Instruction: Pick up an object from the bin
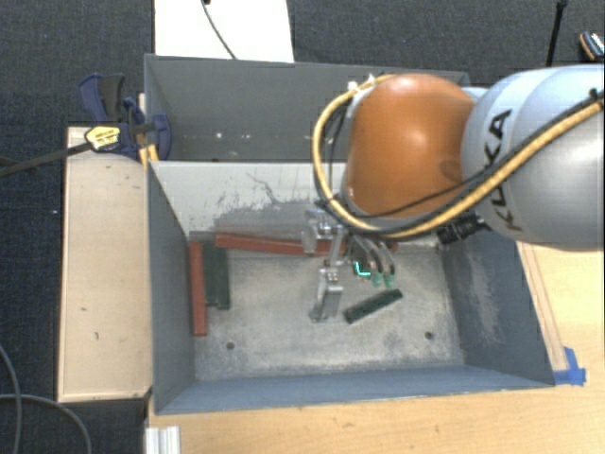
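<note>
My gripper (354, 289) hangs low over the middle of the bin floor, below the orange cover. Its fingers stand apart and open; one silver fingertip (327, 303) reaches down close to the floor. A small dark green bar (374, 305) lies slanted on the floor just right of that fingertip, under the gripper's right side. Nothing shows between the fingers. A long red bar (260, 244) lies along the foot of the back wall, its right end running under the gripper.
A second red bar (198, 289) lies along the left wall with a dark block (218, 278) beside it. The arm and its orange cover hide the bin's back right part.
</note>
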